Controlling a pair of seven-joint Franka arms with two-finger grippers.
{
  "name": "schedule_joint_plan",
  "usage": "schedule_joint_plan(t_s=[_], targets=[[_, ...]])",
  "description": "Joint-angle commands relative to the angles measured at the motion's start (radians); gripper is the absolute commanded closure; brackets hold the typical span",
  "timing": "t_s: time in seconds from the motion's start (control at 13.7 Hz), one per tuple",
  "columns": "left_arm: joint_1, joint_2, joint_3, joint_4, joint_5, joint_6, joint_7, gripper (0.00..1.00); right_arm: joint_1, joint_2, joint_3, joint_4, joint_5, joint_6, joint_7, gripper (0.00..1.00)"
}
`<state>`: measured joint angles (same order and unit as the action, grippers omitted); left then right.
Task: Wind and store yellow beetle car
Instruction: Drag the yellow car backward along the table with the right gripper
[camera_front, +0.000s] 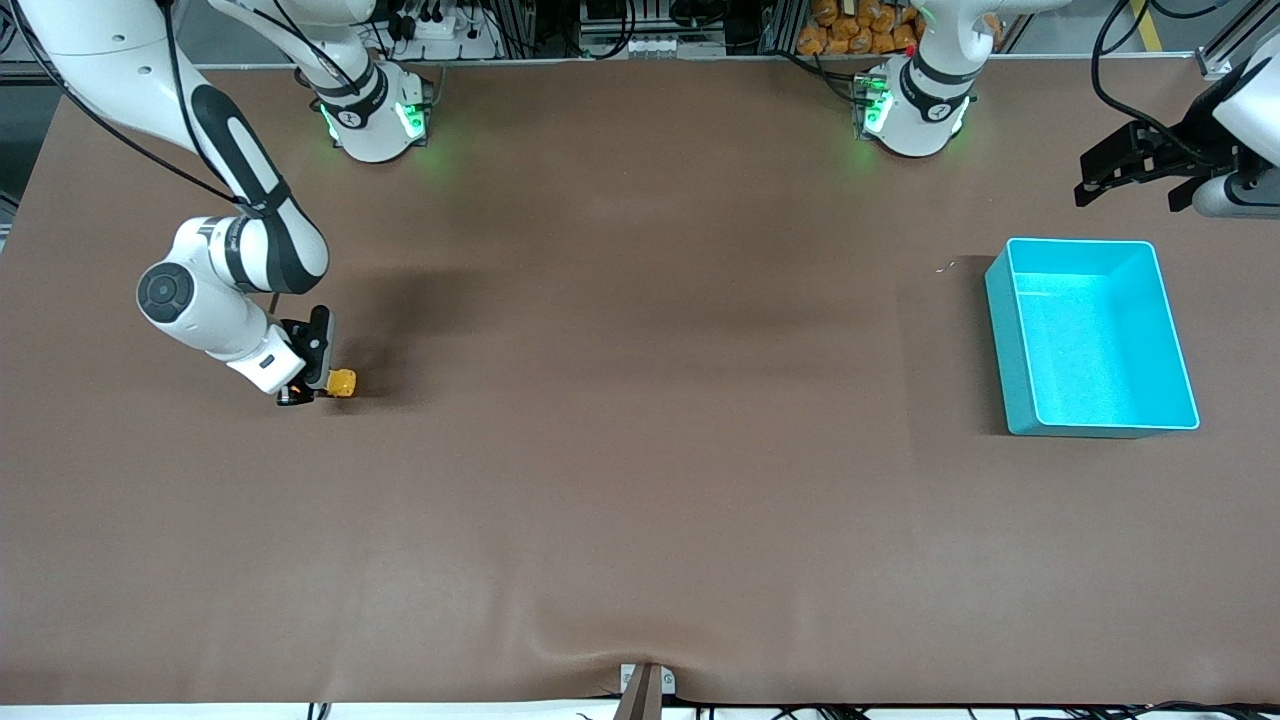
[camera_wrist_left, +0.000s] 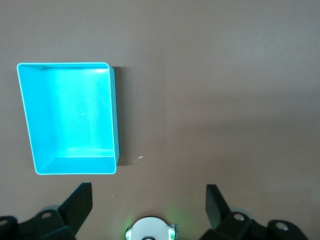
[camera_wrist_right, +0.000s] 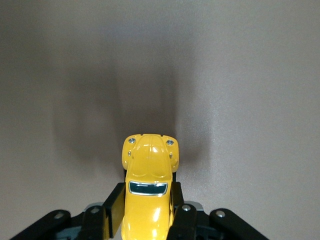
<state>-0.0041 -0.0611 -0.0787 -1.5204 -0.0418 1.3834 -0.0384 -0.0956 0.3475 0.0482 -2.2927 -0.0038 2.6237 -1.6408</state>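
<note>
Right wrist view alone shows right end effector (camera_wrist_right: 148, 220) gripping yellow beetle car (camera_wrist_right: 149, 192).

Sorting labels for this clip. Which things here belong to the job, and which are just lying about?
Job:
car, held in the right gripper
bin, empty
left gripper, open, waiting near the bin

Lying about:
small pale scrap beside the bin

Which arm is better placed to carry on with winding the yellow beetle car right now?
Right. The right gripper is shut on the yellow beetle car low at the table's right-arm end. The left gripper waits open, high near the turquoise bin.
</note>
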Motion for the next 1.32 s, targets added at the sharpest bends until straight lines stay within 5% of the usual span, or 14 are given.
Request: schedule_joint_plan(t_s=[0.0, 1.24], targets=[[0.004, -0.028, -0.003, -0.020, -0.018, -0.006, -0.014, 0.00, 0.002, 0.031, -0.002, 0.007, -0.001, 0.006, -0.033, 0.75], [0.003, -0.026, -0.003, -0.020, -0.018, -0.007, -0.014, 0.00, -0.137, 0.085, -0.007, 0.039, -0.010, 0.019, -0.189, 0.76]])
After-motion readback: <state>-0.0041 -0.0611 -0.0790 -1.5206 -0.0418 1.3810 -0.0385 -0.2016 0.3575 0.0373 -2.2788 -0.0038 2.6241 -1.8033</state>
